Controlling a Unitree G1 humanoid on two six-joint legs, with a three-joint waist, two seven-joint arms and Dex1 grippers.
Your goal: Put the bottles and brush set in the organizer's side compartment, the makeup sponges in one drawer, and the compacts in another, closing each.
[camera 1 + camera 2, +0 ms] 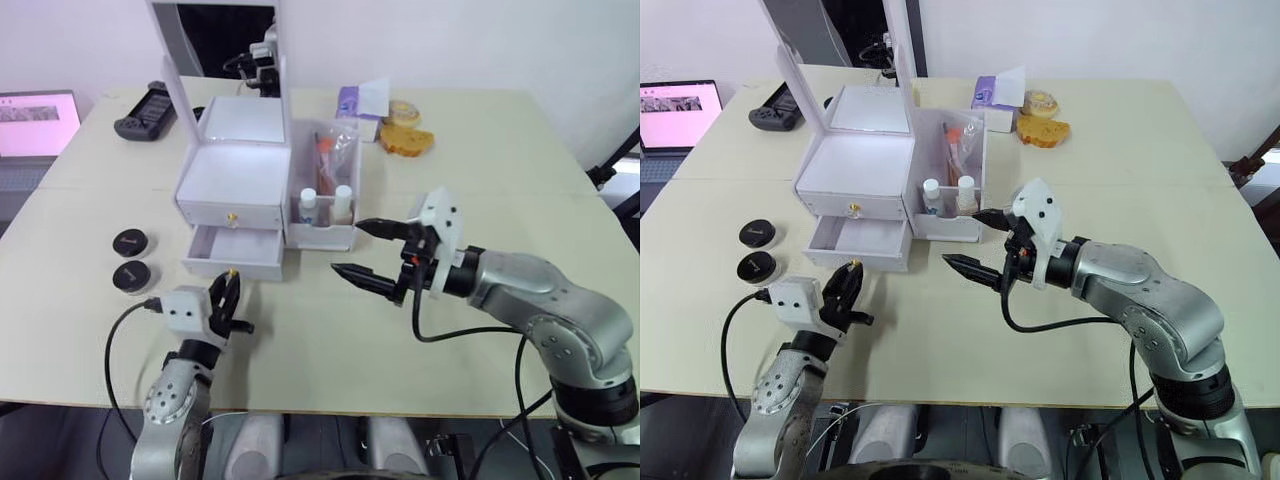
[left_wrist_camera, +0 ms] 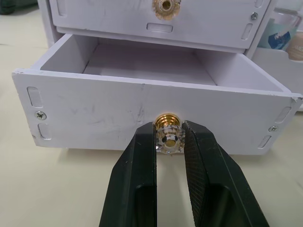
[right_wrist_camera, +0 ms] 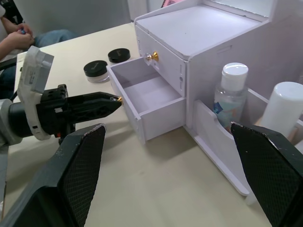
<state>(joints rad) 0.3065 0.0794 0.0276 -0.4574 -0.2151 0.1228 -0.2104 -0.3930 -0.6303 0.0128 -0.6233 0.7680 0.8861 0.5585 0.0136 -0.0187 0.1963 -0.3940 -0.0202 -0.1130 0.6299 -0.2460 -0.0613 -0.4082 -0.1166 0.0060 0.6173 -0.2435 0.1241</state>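
The white organizer (image 1: 233, 175) stands mid-table with its mirror lid up. Its lower drawer (image 1: 235, 250) is pulled out and empty; the upper one is closed. My left gripper (image 2: 169, 131) is shut on the lower drawer's crystal knob (image 2: 169, 136). Both bottles (image 1: 308, 205) (image 1: 343, 200) and the brush set (image 1: 325, 160) stand in the side compartment (image 1: 322, 235). My right gripper (image 1: 348, 247) hovers open just in front of that compartment, holding nothing. Two black compacts (image 1: 131, 241) (image 1: 131, 275) lie on the table left of the drawer. The makeup sponges are out of view.
A purple tissue pack (image 1: 358, 100) and yellow-orange items (image 1: 405, 140) lie behind the organizer to the right. A black controller (image 1: 145, 120) and a laptop (image 1: 35, 125) sit at the far left. A seated person (image 3: 14, 33) is to the left of the table.
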